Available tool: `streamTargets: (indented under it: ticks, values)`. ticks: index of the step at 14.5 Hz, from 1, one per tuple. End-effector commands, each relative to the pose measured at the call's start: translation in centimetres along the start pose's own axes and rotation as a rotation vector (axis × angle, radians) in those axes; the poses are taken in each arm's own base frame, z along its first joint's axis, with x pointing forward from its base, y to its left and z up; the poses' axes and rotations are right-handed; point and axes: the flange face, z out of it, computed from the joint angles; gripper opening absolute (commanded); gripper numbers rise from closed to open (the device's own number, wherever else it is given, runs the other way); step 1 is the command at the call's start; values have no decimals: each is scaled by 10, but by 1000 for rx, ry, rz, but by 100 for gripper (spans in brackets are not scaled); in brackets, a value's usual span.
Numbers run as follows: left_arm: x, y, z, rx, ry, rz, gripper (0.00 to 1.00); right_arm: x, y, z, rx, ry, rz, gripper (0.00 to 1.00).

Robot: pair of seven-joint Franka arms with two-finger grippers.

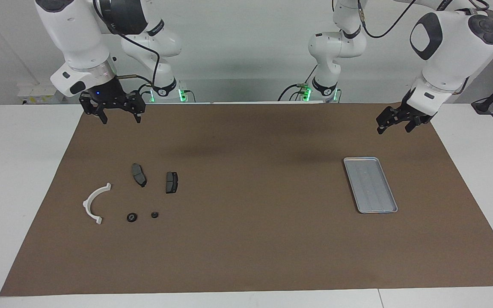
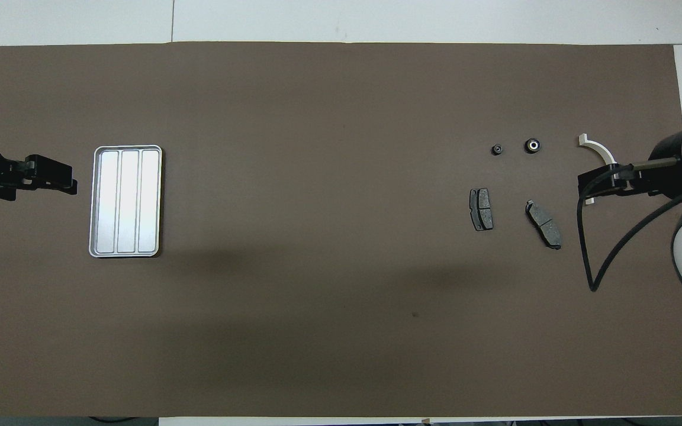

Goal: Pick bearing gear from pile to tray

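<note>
Right gripper hangs raised over the mat's right end, fingers spread, empty. Bearing gears sit in the pile at its end; tray lies toward the left arm's end. Left gripper up, spread, empty.

The pile lies loose on the surface toward the right arm's end: a white half-ring arc, two dark grey brake pads lying flat, and two small black round pieces — all apart from one another. The silver tray — rectangular, ribbed, low-rimmed — sits flat toward the left arm's end, well apart.
</note>
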Motion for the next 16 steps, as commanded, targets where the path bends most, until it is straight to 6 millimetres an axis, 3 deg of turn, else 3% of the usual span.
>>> streamTargets:
  ticks: [1, 16]
  values:
    - [-4, 0, -3, -5, 18, -4, 100, -1, 2, -3, 2, 16, -16, 100]
    - [-4, -2, 1, -6, 23, -11, 100, -4, 8, -7, 13, 20, -8, 100]
